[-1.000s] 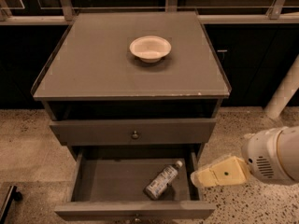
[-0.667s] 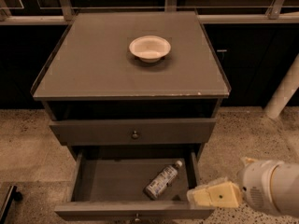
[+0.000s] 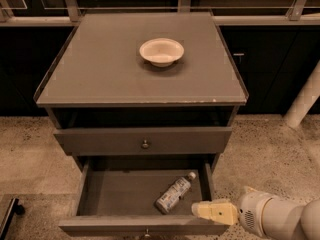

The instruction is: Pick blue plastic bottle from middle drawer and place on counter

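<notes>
The blue plastic bottle (image 3: 173, 193) lies on its side on the floor of the open middle drawer (image 3: 115, 191), cap pointing to the back right. The gripper (image 3: 214, 211) comes in from the lower right on a white arm and hangs over the drawer's front right corner, just right of the bottle's base and apart from it. The counter (image 3: 100, 69) is the grey cabinet top above.
A white bowl (image 3: 161, 51) stands on the counter near its back middle. The upper drawer is partly open above the open drawer. A white post (image 3: 303, 100) stands at the right on the speckled floor.
The gripper has moved down and to the left, from beside the drawer's right side to its front right corner. The bottle has not moved.
</notes>
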Tool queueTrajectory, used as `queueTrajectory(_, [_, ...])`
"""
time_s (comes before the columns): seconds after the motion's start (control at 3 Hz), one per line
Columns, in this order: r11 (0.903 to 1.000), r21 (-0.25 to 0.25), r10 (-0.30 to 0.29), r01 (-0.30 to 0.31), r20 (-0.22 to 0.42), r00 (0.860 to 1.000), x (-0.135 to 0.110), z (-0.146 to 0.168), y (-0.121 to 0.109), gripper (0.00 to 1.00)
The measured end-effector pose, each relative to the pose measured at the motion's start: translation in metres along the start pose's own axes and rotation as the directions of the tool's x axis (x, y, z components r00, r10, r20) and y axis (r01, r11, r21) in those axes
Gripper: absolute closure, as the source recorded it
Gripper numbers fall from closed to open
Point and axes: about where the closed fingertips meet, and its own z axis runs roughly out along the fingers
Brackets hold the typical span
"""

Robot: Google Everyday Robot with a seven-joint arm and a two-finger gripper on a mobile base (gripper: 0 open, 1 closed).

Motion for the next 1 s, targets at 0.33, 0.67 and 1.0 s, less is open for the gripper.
queueTrajectory(0.33, [0.9982, 0.057, 0.017, -0.019, 0.041, 0.999, -0.006, 0.005, -0.021, 0.0])
queueTrajectory(0.67, [0.9981, 0.056, 0.022, -0.026, 0.067, 0.998, -0.011, 0.02, -0.024, 0.0])
queueTrajectory(1.0, [0.9978, 0.032, 0.055, -0.058, 0.079, 0.995, -0.01, 0.067, -0.027, 0.0])
